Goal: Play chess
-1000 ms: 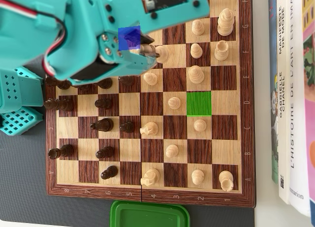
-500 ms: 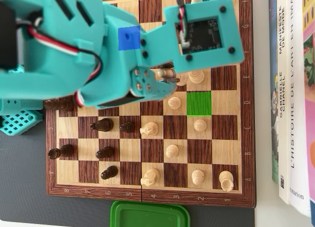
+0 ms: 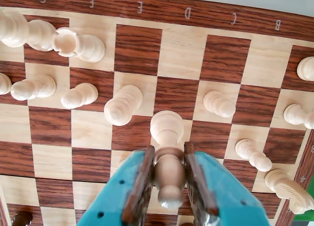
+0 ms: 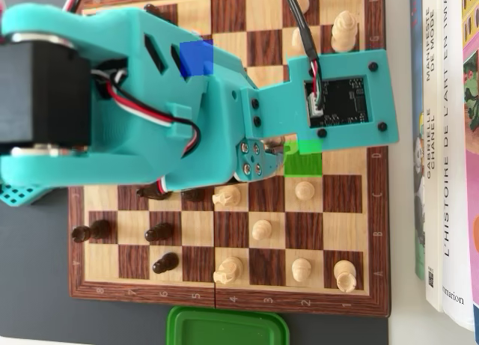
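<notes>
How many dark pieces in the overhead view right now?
3 clearly seen: one dark piece near the board's left edge, a second to its right, a third below that. The arm covers much of the dark side, so more may be hidden.

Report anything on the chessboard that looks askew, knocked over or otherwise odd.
Nothing lies toppled or damaged. The one odd sight: a light wooden bishop is off the wooden chessboard, clamped in the teal gripper. In the overhead view, one bright green square and one blue break the brown pattern.
</notes>
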`<action>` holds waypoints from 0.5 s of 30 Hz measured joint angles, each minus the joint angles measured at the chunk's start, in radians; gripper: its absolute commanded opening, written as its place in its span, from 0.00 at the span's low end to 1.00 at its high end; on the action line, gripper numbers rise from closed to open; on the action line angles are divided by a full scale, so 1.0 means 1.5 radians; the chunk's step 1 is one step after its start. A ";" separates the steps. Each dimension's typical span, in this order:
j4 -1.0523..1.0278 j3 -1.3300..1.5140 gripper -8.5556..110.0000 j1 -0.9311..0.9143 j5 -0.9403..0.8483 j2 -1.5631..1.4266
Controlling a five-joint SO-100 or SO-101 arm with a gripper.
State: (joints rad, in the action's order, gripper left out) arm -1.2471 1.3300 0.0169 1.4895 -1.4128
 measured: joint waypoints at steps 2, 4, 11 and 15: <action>0.000 -0.009 0.11 -0.002 0.000 0.012; 0.000 -0.019 0.11 -0.002 0.000 0.027; 0.000 -0.047 0.11 -0.008 0.000 0.072; 0.000 -0.049 0.11 -0.019 0.000 0.093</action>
State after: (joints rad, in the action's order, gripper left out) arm -1.2471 1.2563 -0.0123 1.4895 -1.2732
